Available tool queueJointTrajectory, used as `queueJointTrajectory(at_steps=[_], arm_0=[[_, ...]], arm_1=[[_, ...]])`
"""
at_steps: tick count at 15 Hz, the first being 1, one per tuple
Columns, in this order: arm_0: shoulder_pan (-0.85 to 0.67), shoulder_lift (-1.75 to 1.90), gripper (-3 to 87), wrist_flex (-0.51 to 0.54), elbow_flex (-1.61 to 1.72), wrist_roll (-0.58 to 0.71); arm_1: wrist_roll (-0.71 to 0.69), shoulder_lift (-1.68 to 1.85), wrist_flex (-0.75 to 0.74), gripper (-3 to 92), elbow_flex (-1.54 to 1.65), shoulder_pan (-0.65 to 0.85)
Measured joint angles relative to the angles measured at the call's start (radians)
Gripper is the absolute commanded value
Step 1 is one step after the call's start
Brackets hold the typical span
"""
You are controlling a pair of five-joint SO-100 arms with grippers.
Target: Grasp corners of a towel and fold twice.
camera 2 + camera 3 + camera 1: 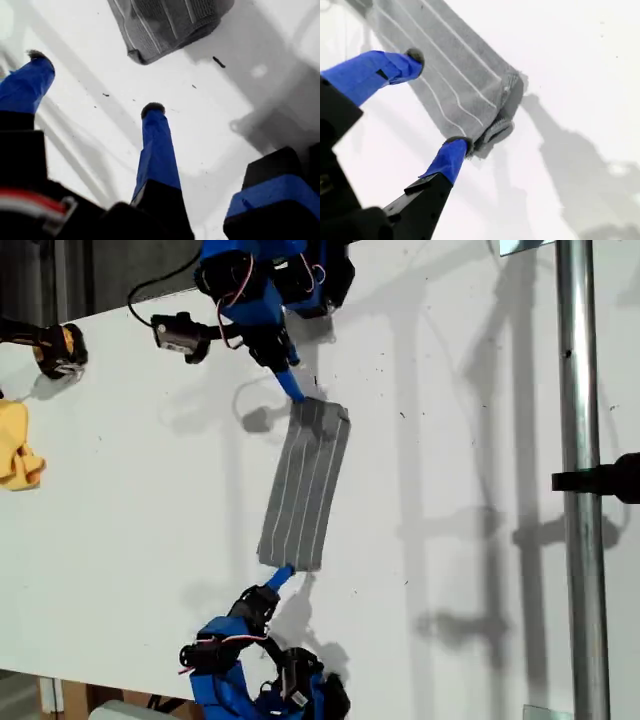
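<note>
Here my first gripper [95, 82] is hanging just above the table [130, 520] with its two blue fingers spread wide and nothing between them. The nearer fingertip [152, 107] is sitting a little short of the towel [305, 490]. One hemmed corner [137, 55] is lying flat just beyond it, apart from both fingers. In the exterior view this arm is reaching down from the top edge, and its blue finger is pointing at the upper end of the cloth. My second gripper [436, 100] is also standing wide open, straddling the other end. One fingertip [415, 55] is hovering over the striped face. The other [457, 145] is sitting right at a bunched, turned-over corner [495, 130]; I cannot tell whether it is actually pressing on the fabric. Neither gripper is gripping anything. The towel itself is lying as a long narrow grey strip near the middle of the table, its white stripes running lengthwise between the two arms and its upper end slightly rumpled. Farther off, a small yellow cloth [15, 450] is lying at the exterior view's left edge, and a metal pole [580, 490] is crossing the exterior view's right side.
</note>
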Motion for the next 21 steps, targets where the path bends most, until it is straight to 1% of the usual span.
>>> queueJointTrajectory(at_steps=[1,2,3,4,5,6,7,9,10,11,12,13,15,16,18,21], arm_0=[[0.002,0.109,23.6,-0.049,0.129,-0.040],[0.018,0.233,22.5,-0.135,0.285,-0.106],[0.058,0.370,21.0,-0.239,0.459,-0.158],[0.101,0.494,18.8,-0.316,0.627,-0.238],[0.144,0.598,17.6,-0.373,0.782,-0.302],[0.169,0.726,16.5,-0.400,0.920,-0.371],[0.186,0.882,15.6,-0.397,1.034,-0.400],[0.207,1.267,13.7,-0.334,1.169,-0.405],[0.202,1.399,13.7,-0.314,1.213,-0.402],[0.198,1.427,13.6,-0.302,1.230,-0.402],[0.193,1.447,13.4,-0.298,1.241,-0.402],[0.193,1.459,12.9,-0.296,1.244,-0.403],[0.196,1.463,12.6,-0.296,1.244,-0.411],[0.206,1.463,12.6,-0.293,1.244,-0.422],[0.219,1.463,12.6,-0.287,1.247,-0.431],[0.219,1.463,12.4,-0.287,1.247,-0.433]], arm_1=[[0.046,0.127,0.005,38.0,0.095,-0.005],[0.126,0.239,0.002,38.9,0.210,-0.032],[0.218,0.362,-0.020,39.3,0.334,-0.103],[0.324,0.408,-0.037,41.1,0.403,-0.190],[0.400,0.360,-0.037,41.4,0.402,-0.235],[0.460,0.318,-0.051,42.2,0.411,-0.264],[0.528,0.331,-0.077,43.0,0.428,-0.310],[0.614,0.307,-0.140,44.4,0.492,-0.356],[0.680,0.308,-0.179,45.3,0.526,-0.385],[0.715,0.264,-0.238,46.2,0.537,-0.377],[0.724,0.179,-0.287,46.6,0.535,-0.362],[0.712,0.049,-0.334,46.9,0.532,-0.313],[0.600,-0.189,-0.488,47.1,0.497,-0.184],[0.568,-0.299,-0.546,47.1,0.468,-0.133],[0.480,-0.472,-0.623,46.5,0.416,-0.037],[0.382,-0.623,-0.675,46.4,0.328,0.051]])
